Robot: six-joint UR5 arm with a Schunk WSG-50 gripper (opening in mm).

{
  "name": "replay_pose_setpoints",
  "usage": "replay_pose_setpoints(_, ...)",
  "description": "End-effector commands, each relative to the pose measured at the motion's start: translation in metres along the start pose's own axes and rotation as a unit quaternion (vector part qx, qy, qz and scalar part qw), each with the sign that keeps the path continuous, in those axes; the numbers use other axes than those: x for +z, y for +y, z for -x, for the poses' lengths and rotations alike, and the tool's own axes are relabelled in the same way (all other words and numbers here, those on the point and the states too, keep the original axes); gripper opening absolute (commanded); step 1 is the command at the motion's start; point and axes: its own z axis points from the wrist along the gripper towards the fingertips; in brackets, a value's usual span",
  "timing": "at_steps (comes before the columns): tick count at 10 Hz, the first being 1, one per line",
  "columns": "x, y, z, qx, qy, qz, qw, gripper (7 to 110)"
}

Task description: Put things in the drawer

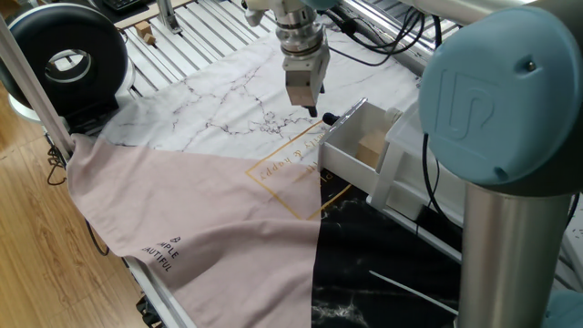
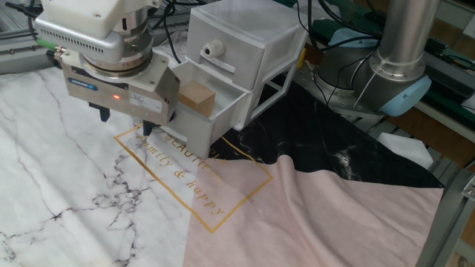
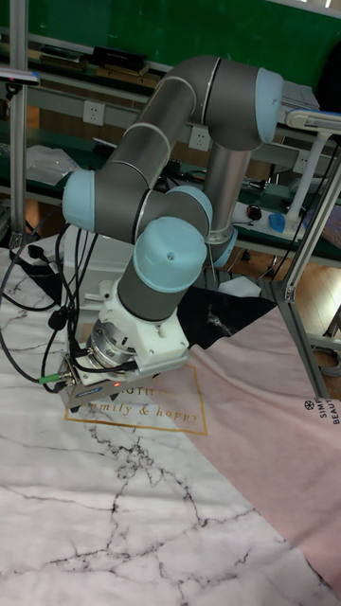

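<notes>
1. One fixed view: gripper (image 1: pixel 310 111) pointed down at the marble-pattern cloth (image 1: pixel 219 100), just beside the front of the open drawer (image 1: pixel 351 150). Finger spacing not readable from this side; nothing seen between the tips. Light-tan wooden cube (image 1: pixel 371 152) resting inside the drawer. Black knob (image 1: pixel 329 119) visible at the drawer front, close to the gripper tips. Pink cloth (image 1: pixel 200 232) spread over the near part of the desk (image 1: pixel 173 32); black round device (image 1: pixel 64 59) at the far left.

2. The other fixed view: gripper (image 2: pixel 123 124) just in front of the drawer (image 2: pixel 197 119), body hiding the knob. Two dark fingertips (image 2: pixel 102 115) set apart, nothing held between them. Wooden cube (image 2: pixel 195 97) upright in the pulled-out drawer of the white cabinet (image 2: pixel 245 44). Upper cabinet drawer shut, with a white knob (image 2: pixel 211 50).

3. Tall fixed view: arm (image 3: pixel 180 161) bent down over the marble-pattern cloth (image 3: pixel 123 511); gripper body (image 3: pixel 106 379) over the gold lettering. Fingers, drawer and cube hidden; gripper opening cannot be told here.
</notes>
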Motion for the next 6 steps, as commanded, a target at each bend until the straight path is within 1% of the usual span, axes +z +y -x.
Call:
replay_pose_setpoints(1,0.0019,-0.0041,-0.0076,0.015,0.010,-0.005,0.9998,66)
replay_pose_setpoints(4,0.0021,-0.0003,-0.0108,0.016,0.015,0.003,0.9998,66)
replay_pose_setpoints(6,0.0018,0.0001,-0.0113,0.021,0.015,0.004,0.9997,66)
